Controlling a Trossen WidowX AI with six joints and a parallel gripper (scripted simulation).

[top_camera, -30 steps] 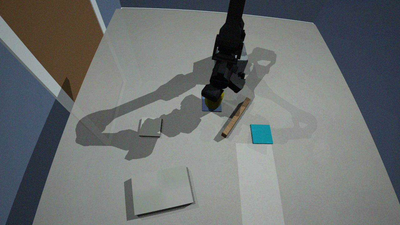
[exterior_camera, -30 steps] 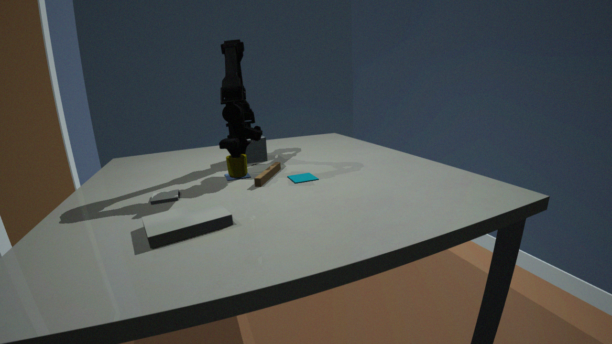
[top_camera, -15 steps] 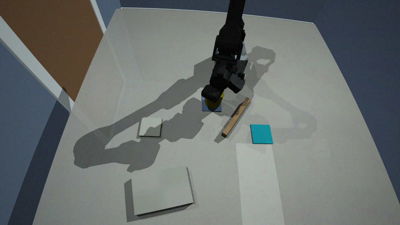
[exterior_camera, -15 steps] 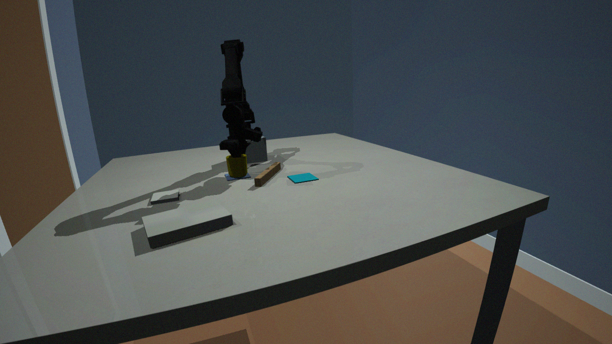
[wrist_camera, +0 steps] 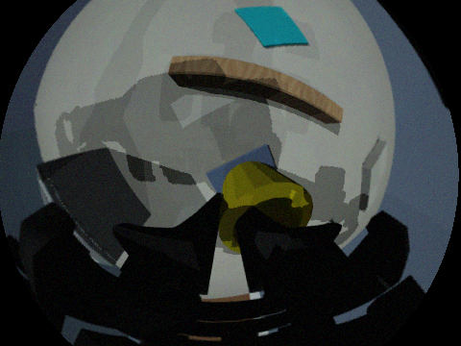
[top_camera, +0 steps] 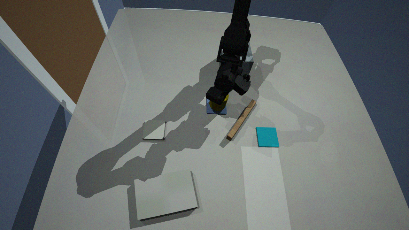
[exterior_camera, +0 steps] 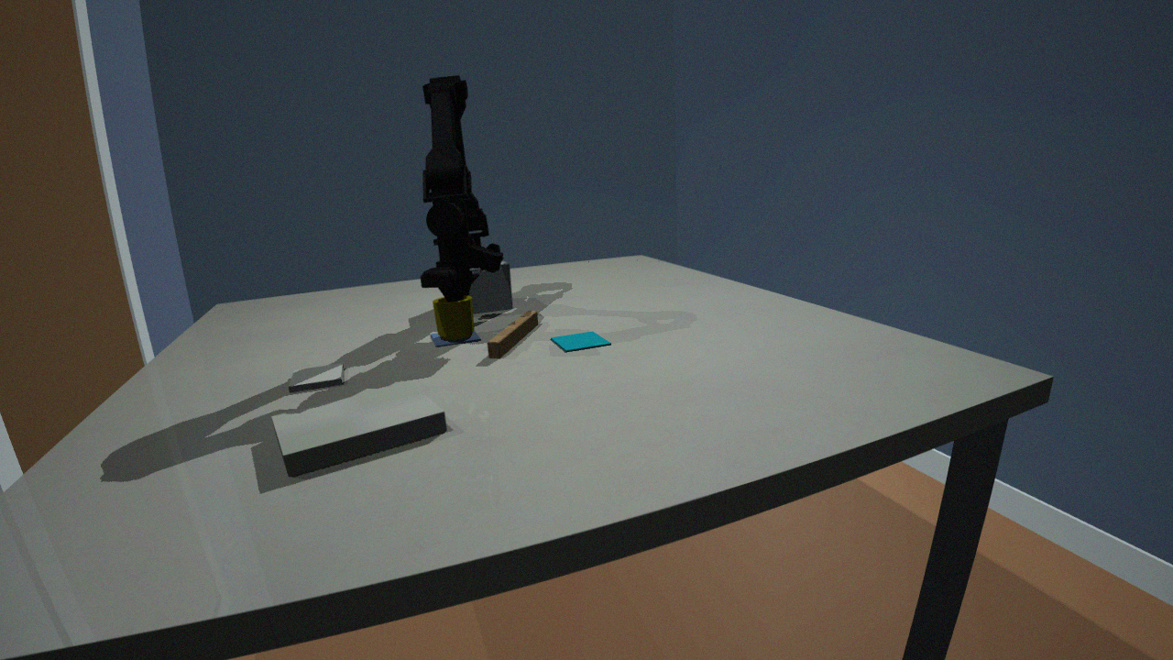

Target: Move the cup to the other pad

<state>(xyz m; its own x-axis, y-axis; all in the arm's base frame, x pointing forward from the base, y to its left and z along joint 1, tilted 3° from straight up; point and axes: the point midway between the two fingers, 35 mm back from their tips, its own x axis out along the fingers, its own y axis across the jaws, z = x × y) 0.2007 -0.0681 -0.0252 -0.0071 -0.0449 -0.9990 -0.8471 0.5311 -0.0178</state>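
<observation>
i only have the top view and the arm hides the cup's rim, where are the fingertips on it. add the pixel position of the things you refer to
Observer: The wrist view shows the gripper (top_camera: 218, 98) (exterior_camera: 454, 297) (wrist_camera: 227, 196) straddling the wall of the yellow cup (top_camera: 218, 106) (exterior_camera: 453, 318) (wrist_camera: 254, 183), one fingertip inside and one outside.
Operator: ok and the wooden bar between here and the teal pad, how tall is it next to the cup
Observer: In the exterior view, the wooden bar (top_camera: 241, 120) (exterior_camera: 513, 335) (wrist_camera: 259, 79) stands lower than the cup's rim.
</observation>
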